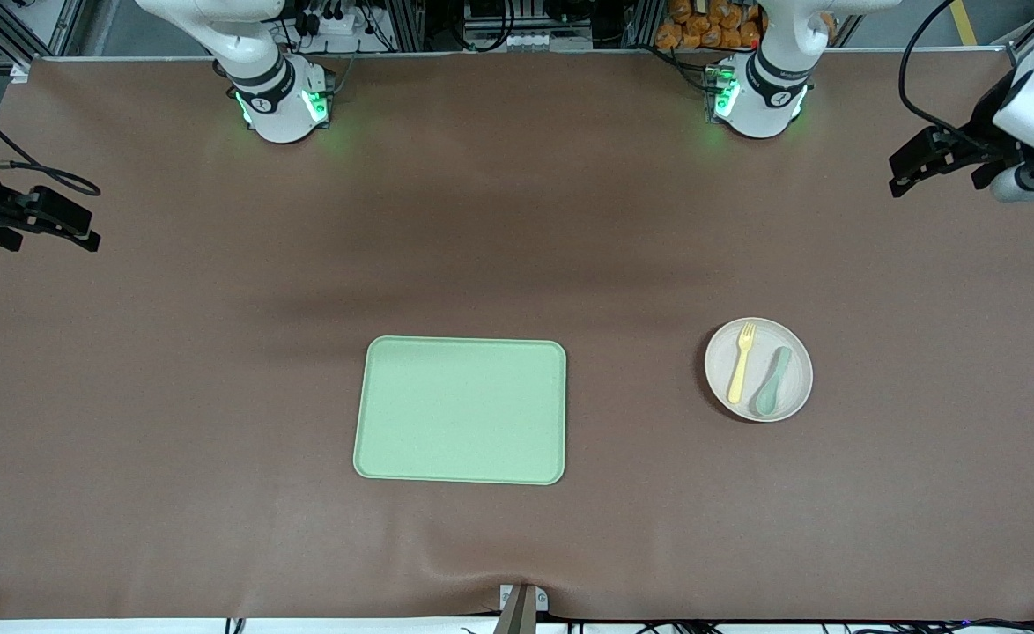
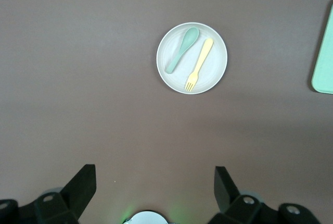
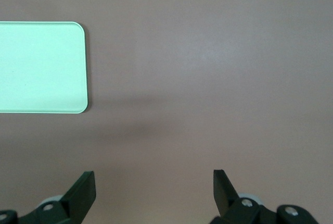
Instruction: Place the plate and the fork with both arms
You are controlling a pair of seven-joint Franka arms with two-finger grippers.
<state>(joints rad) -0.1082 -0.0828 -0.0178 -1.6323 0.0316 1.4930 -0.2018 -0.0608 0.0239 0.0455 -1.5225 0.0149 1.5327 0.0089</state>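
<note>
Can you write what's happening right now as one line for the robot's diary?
phase: start | left claw: open, moving | right claw: open, waiting | fork, spoon: on plate | tray: bare

arms [image 1: 262, 79]: white shells | black joint bands, cables | bases lit green

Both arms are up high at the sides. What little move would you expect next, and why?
Probably the left gripper, open and high over its end of the table, comes down toward the plate. The plate lies on the table at that end, with the fork and a spoon on it, and the tray has nothing on it. The right gripper, open too, waits.
</note>
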